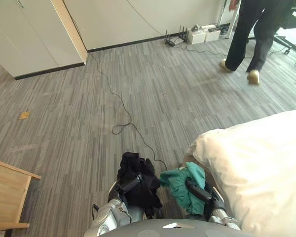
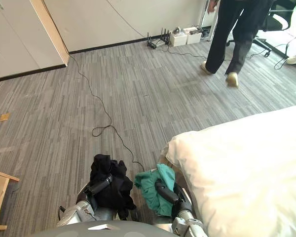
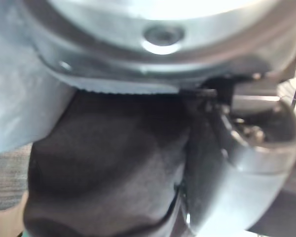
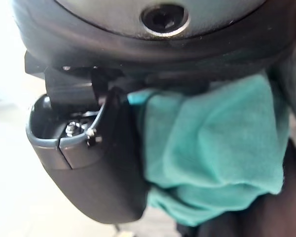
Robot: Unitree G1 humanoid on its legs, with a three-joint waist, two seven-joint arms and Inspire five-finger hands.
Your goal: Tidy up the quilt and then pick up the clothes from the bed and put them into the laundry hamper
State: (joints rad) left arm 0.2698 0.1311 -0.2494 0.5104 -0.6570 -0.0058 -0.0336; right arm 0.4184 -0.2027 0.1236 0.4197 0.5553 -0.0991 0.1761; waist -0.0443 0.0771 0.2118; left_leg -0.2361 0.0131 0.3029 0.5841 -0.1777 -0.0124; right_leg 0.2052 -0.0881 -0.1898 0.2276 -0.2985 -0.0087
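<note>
The left hand (image 1: 130, 183) was clenched round a black garment (image 1: 144, 193) and the right hand (image 1: 198, 191) round a green garment (image 1: 177, 195); both were held close to the chest beside the white quilt (image 1: 256, 168), presumably ready for carrying to the hamper; each bundle drooped from its grip, its long axis seemingly downward, though bunching obscured it.

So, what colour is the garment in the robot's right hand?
Teal green garment; clearest in the right wrist view.
</note>
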